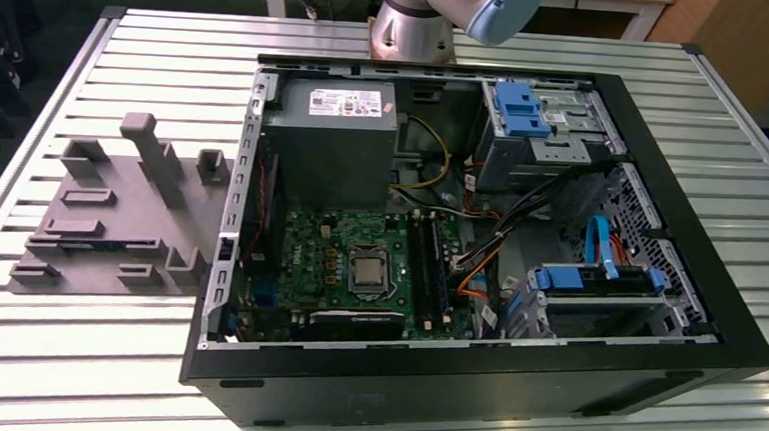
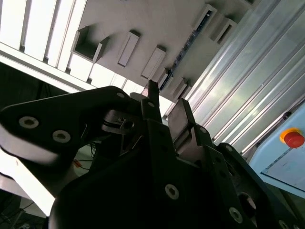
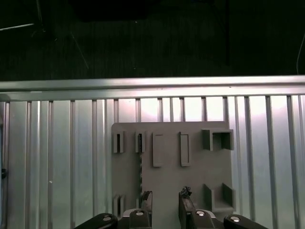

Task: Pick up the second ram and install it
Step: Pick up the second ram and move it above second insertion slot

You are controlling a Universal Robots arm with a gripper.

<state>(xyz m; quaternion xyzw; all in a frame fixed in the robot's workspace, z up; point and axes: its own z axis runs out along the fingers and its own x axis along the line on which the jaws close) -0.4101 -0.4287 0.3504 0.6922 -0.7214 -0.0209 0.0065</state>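
Hovering above holder tray (image 3: 195,176), second ram (image 3: 140,167) not yet picked
gripper (image 3: 165,196) fingers spread, empty; ram probably the thin dark strip on edge in the tray slots, just beside the fingers' line. Grasp calls for centring across its thin edge

- The table (image 1: 83,337) is silver, ribbed in long parallel slats.
- The holder tray (image 1: 126,175) is plain matte grey.
- The second ram (image 3: 140,164) is a dark strip against that grey.
- The computer case (image 1: 481,392) is black and its motherboard (image 1: 315,256) is green.
- The drive brackets (image 1: 518,108) are blue.
- The gripper (image 3: 165,196) is black with pale screw heads.
- The button (image 2: 294,139) is red on yellow.
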